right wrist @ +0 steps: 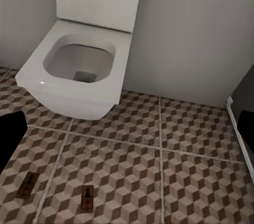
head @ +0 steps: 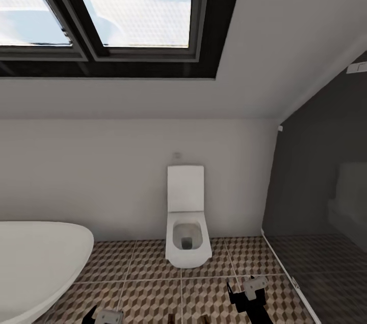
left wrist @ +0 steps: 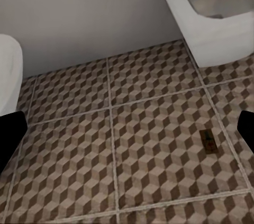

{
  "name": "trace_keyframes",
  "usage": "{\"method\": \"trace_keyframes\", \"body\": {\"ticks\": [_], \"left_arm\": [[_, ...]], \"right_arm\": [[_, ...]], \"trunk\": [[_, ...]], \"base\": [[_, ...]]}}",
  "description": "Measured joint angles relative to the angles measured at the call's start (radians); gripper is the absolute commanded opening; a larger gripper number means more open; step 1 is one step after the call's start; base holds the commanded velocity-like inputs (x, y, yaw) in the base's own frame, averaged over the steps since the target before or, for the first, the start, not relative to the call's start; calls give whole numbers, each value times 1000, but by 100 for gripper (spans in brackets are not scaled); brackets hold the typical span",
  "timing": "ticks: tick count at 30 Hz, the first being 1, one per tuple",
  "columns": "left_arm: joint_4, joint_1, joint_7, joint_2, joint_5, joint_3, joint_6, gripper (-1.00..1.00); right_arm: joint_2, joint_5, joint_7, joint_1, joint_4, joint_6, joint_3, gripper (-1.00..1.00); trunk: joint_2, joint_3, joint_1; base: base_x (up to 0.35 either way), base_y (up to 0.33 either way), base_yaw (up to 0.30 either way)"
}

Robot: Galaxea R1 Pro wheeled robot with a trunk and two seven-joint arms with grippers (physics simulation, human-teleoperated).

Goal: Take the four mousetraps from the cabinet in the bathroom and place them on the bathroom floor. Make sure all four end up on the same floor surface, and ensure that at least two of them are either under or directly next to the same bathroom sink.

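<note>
Currently facing the white toilet (head: 187, 229), lid up, against the pale back wall (head: 127, 176) under a sloped ceiling with a dark-framed skylight (head: 117, 7). White oval bathtub (head: 35, 257) at the left edge of the head view; dark shower stall (head: 326, 212) behind glass at the right.

Bathroom floor (head: 148, 283) — cube-pattern tiles with pale grout lines — running from tub to stall.

Mousetraps:
- right wrist view: two flat on the tiles in front of the toilet, first mousetrap (right wrist: 26, 185) and second mousetrap (right wrist: 87, 197), near each other but apart, on either side of a grout line; red marks just visible on both.
- left wrist view: one mousetrap (left wrist: 209, 141) flat on a tile close to a grout line, toilet bowl (left wrist: 217, 7) well beyond it; unclear whether the same as one of the two above.

Grippers:
- left gripper (head: 104, 316) low at the bottom edge of the head view; dark fingers (left wrist: 9, 134) at opposite margins of the left wrist view, spread wide, bare floor between.
- right gripper (head: 247, 291) above the tiles right of the toilet; fingers (right wrist: 8, 139) likewise at opposite margins of the right wrist view — spread apart, holding nothing.
</note>
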Motion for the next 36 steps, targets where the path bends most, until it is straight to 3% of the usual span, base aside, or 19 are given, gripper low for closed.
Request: {"method": "trace_keyframes", "body": {"ticks": [36], "left_arm": [[17, 0, 0, -16, 0, 0, 1, 100]], "right_arm": [[0, 1, 0, 0, 0, 1, 1, 100]], "trunk": [[0, 0, 0]], "base": [[0, 0, 0]]}}
